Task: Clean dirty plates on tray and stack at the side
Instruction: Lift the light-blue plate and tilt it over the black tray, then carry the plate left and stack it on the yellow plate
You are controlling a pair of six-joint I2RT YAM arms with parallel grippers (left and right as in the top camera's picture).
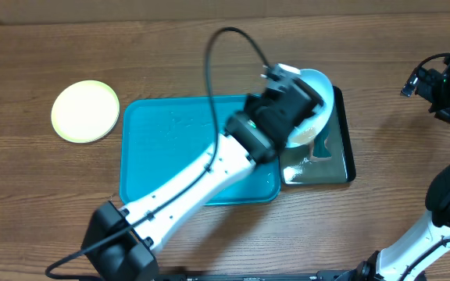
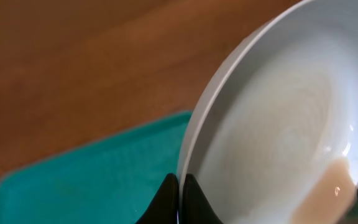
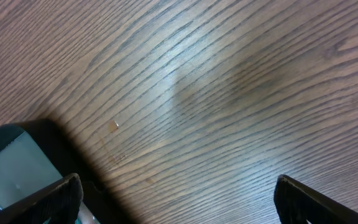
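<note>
Currently left fingers (image 2: 178, 190) are pinching the tilted, wet plate (image 2: 278, 124) by its rim over the black tray (image 1: 342, 168). It looks like light, stiff, slippery plastic, so a deep rim grip seems wise. Right fingers (image 1: 442, 92) are gaping wide above the tabletop (image 3: 229, 93).

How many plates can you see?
2. A yellow-green plate lies on the table left of the turquoise tray; a pale plate is tilted in the left gripper over the black tray. Another may hide under the arm.
</note>
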